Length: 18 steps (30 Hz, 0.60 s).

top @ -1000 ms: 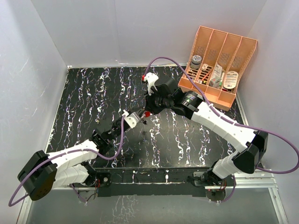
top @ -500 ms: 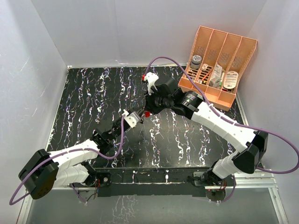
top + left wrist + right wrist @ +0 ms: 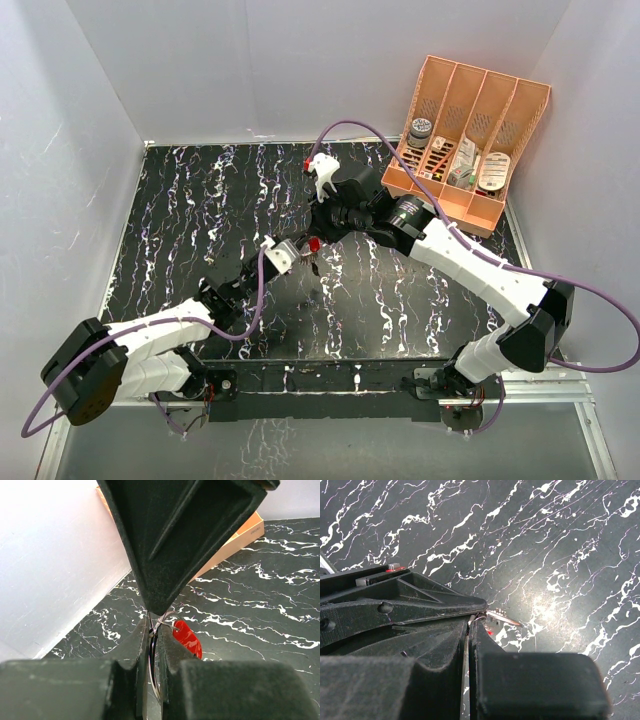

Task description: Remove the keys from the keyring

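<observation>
Two end effectors, left [image 3: 154, 635] and right [image 3: 472, 622], tip-to-tip mid-counter [image 3: 190, 220], both clenched on keyring [image 3: 466, 665]. Keys [image 3: 504, 617], red piece [image 3: 187, 637] beside tips. Organiser [image 3: 480, 110] labels unreadable. Open room leftward.

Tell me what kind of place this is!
Probably a robot test booth: white walls box in a black marbled table, and a left arm and right arm are bolted at its near edge.

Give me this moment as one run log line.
left gripper: shut on keyring | right gripper: shut on keyring | keys: bunched at fingertips
</observation>
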Tool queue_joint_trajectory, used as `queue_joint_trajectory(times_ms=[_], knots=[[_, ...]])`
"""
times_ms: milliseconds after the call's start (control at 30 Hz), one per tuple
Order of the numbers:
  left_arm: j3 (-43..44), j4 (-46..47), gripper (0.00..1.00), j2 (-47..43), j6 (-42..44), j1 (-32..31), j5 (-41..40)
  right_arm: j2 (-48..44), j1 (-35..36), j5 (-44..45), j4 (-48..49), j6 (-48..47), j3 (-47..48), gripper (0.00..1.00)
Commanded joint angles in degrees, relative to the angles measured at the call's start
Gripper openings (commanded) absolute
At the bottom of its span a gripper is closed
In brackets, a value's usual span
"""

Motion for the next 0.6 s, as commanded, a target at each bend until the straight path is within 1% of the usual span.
queue_joint_trajectory(times_ms=[0,67,167,233,267,333,467,567], knots=[[-0.6,6.1,0.0,-1.5,-1.5,-0.2,-0.8,-2.2,0.3,-0.7,4.7,0.3,2.0,0.0],[-0.2,5.4,0.0,-1.8,-2.0,-0.2,-1.9,-2.2,0.3,-0.8,4.6,0.2,2.0,0.0],[1.5,2.5,0.0,-1.8,-1.9,-0.2,-6.1,-2.4,0.3,-0.9,4.8,-0.1,1.9,0.01],[2.1,0.8,0.0,-2.1,-1.0,-0.3,-6.7,-3.0,0.3,-0.5,5.4,-0.5,1.6,0.21],[2.0,0.6,0.0,-2.3,-0.7,-0.2,-6.8,-3.6,0.3,0.1,6.0,-0.7,1.3,0.25],[1.9,-0.1,0.0,-2.8,-0.4,-0.2,-6.8,-5.4,0.3,1.7,8.4,-1.1,-0.3,0.31],[1.5,-0.3,0.0,-3.7,-0.5,-0.2,-7.6,-10.9,0.3,3.8,16.1,-2.0,-6.3,0.37],[1.7,-0.5,0.0,-4.3,-0.6,-0.2,-8.0,-16.1,0.3,4.5,22.1,-3.3,-12.2,0.39]])
